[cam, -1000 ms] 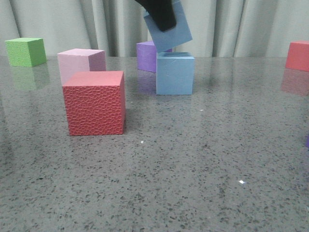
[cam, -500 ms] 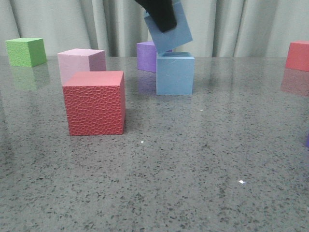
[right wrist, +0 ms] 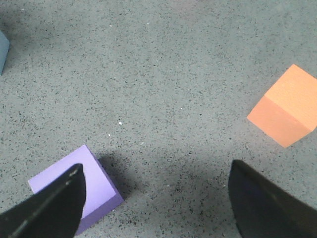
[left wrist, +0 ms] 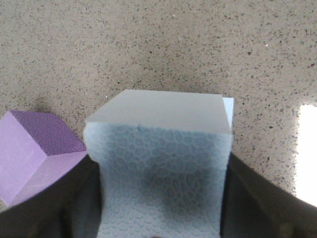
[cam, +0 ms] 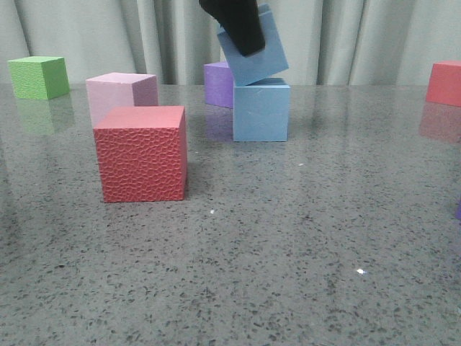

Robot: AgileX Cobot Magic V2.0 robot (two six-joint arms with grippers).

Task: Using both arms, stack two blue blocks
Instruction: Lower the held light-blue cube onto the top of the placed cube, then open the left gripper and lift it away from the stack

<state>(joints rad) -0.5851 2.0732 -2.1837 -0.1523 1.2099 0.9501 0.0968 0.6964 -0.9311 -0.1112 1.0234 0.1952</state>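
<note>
One pale blue block [cam: 261,110] stands on the table in the middle, seen in the front view. My left gripper [cam: 246,40] is shut on the second blue block [cam: 259,54] and holds it tilted right above the first, its lower edge at the first block's top. In the left wrist view the held block [left wrist: 161,173] fills the space between the black fingers [left wrist: 257,198], and a sliver of the lower block [left wrist: 228,106] shows behind it. My right gripper [right wrist: 154,171] is open and empty over bare table; it is out of the front view.
A textured red cube [cam: 142,153] stands front left with a pale pink cube [cam: 119,92] behind it. A green cube [cam: 38,76] is far left. A purple cube [cam: 218,83] sits behind the blue blocks. Another red cube [cam: 445,82] is far right. Under the right gripper lie a purple cube [right wrist: 94,186] and an orange cube [right wrist: 285,106].
My left gripper has shifted the tilted blue block slightly right and down toward the lower block's top. Nothing else has moved.
</note>
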